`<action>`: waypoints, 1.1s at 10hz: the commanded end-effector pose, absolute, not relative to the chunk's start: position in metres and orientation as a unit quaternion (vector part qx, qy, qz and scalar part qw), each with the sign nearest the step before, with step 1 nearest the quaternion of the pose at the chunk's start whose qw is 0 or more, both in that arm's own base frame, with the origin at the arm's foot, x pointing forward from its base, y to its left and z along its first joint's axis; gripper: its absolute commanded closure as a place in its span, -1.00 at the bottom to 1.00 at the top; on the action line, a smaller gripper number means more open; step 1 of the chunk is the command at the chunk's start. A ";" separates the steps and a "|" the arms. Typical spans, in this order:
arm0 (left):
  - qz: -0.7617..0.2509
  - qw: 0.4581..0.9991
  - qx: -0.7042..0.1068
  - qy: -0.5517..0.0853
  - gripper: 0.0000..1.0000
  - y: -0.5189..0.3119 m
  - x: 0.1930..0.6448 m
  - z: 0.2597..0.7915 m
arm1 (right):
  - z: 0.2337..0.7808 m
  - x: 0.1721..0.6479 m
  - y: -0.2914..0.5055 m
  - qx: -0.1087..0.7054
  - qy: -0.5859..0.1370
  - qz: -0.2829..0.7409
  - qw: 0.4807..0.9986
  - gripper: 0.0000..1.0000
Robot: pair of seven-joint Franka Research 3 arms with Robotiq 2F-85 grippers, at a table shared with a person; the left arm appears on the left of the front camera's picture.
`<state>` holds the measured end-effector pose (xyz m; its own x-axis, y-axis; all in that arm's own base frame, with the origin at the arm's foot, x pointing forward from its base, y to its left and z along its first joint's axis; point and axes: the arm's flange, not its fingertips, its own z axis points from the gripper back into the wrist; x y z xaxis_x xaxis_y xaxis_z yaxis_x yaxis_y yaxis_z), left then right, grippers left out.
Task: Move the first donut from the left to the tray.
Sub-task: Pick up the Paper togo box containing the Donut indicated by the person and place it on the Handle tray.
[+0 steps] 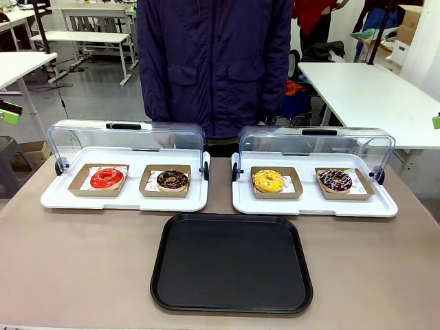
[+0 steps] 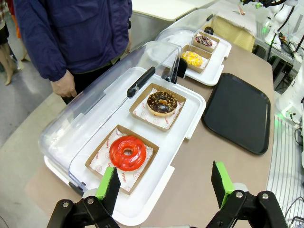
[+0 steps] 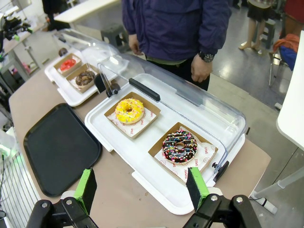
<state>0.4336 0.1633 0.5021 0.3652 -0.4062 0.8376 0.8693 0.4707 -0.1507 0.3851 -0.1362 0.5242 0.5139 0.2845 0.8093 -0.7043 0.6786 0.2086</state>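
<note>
Left fingers [image 2: 109, 186] wide apart, empty, angled down toward red donut [image 2: 127, 152], right fingers [image 3: 194, 184] wide apart, empty

A matte grey-brown rectangular tabletop [image 1: 82, 261] spans the lower half of the front frame. Behind it, a smooth grey polished floor [image 1: 96, 103] shows in the upper left, catching a pale sheen of light. On it stand a long white table with white metal legs [image 1: 82, 36] near the top left and another white tabletop [image 1: 17, 65] cut by the left edge (a brown cardboard box [image 1: 31, 152] sits on the floor below it). At the upper right a broad white rectangular table [image 1: 371, 96] angles in, with an open cardboard carton [image 1: 412, 17] in the far top-right corner.
</note>
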 end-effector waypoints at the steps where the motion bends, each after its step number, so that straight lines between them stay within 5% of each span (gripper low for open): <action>1: -0.416 0.765 -0.307 -0.384 -1.00 0.163 0.434 0.503 | 0.524 0.388 -0.136 0.271 -0.405 0.306 0.818 -1.00; 11: -0.416 0.765 -0.307 -0.384 -1.00 0.163 0.434 0.503 | 0.524 0.388 -0.136 0.271 -0.405 0.306 0.818 -1.00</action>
<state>0.4336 0.1633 0.5021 0.3652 -0.4062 0.8376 0.8693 0.4707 -0.1507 0.3850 -0.1362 0.5242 0.5137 0.2847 0.8093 -0.7044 0.6785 0.2085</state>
